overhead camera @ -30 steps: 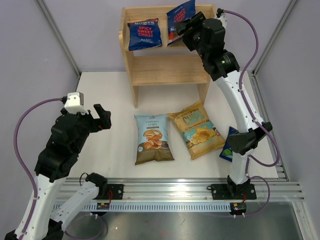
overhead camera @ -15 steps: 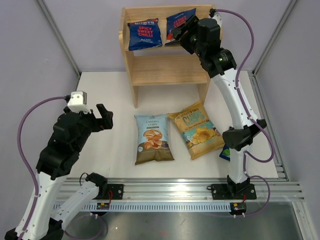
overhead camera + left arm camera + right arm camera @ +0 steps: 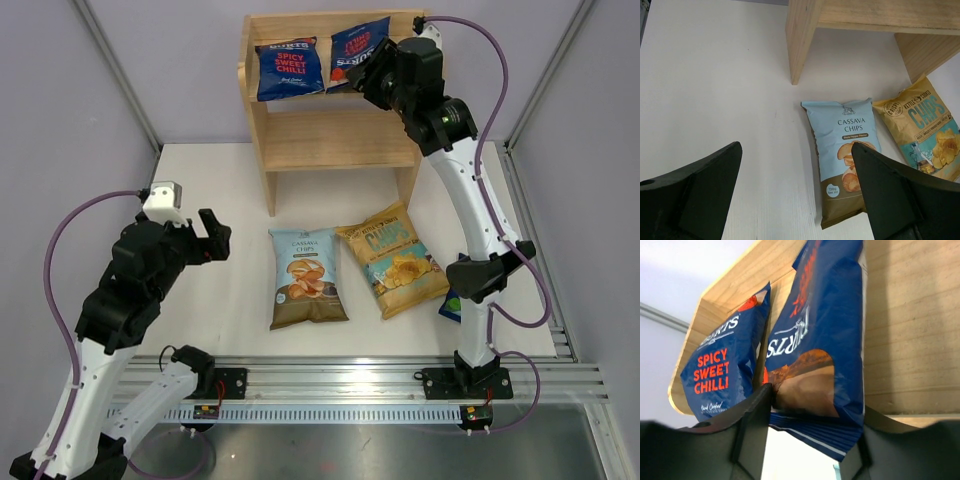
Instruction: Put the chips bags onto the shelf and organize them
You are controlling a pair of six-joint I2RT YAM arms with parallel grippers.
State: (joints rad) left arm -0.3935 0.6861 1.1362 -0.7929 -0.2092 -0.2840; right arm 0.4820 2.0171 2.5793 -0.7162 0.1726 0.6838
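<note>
Swinging upright since 1 second ago, the Burts bag (image 3: 358,38) now stands on the top tier of the shelf (image 3: 330,135), beside the chilli bag (image 3: 289,68). Flanking its bottom edge, the right gripper (image 3: 812,405) sits half open; whether it pinches, I cannot tell. Meanwhile the left gripper (image 3: 796,147) gapes empty. Likely light, crinkly and crushable: hold a sealed seam.

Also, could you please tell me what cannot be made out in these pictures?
- Small blue bag: top view, mostly hidden behind the right arm; its print is unreadable.
- Right Burts bag: right wrist view, unclear whether the right gripper grips it.
- Yellow chips bag: left wrist view, cut off by the right edge.
</note>
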